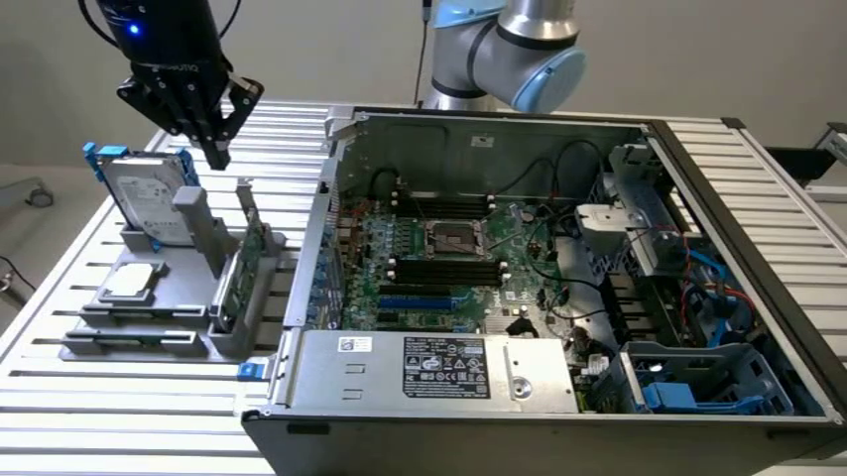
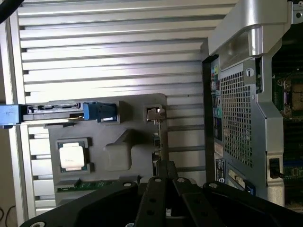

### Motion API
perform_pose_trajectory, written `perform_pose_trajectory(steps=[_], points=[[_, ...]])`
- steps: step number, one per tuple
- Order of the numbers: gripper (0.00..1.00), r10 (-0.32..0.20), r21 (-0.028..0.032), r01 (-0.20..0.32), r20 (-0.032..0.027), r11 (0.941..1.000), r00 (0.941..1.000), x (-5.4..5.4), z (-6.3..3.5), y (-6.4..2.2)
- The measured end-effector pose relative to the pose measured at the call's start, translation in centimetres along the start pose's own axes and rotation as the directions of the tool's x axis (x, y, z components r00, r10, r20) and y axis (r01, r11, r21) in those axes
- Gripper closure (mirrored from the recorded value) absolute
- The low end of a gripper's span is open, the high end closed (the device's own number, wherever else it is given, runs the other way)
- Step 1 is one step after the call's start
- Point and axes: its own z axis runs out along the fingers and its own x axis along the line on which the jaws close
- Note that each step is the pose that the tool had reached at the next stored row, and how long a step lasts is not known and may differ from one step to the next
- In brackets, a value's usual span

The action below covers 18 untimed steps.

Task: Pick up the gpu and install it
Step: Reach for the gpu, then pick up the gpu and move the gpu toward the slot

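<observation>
Pincer [image 1: 212, 149]: pressed together, holding nothing, hung above the grey holder [image 1: 193, 226].
Gpu [image 1: 228, 288]: stood on edge in that holder, on the slatted surface [image 1: 79, 416], beside the open computer case [image 1: 530, 423].

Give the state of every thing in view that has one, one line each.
Black gripper: shut, empty, above the grey holder.
Green gpu card with silver bracket: standing on edge in the holder, not gripped.
Silver hard drive with blue frame: upright in the holder.
Small square silver chip: lying flat in the holder.
Grey computer case: lying open, side cover off.
</observation>
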Motion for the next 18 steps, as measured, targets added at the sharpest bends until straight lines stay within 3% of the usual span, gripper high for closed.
perform_pose_trajectory(steps=[12,15,18], points=[[0.88,0.0,0.0,0.0,0.0,1.0,1.0,0.0,0.0,0.0],[0.7,0.0,0.0,0.0,0.0,1.0,1.0,0.0,0.0,0.0],[0.64,0.0,0.0,0.0,0.0,1.0,1.0,0.0,0.0,0.0]])
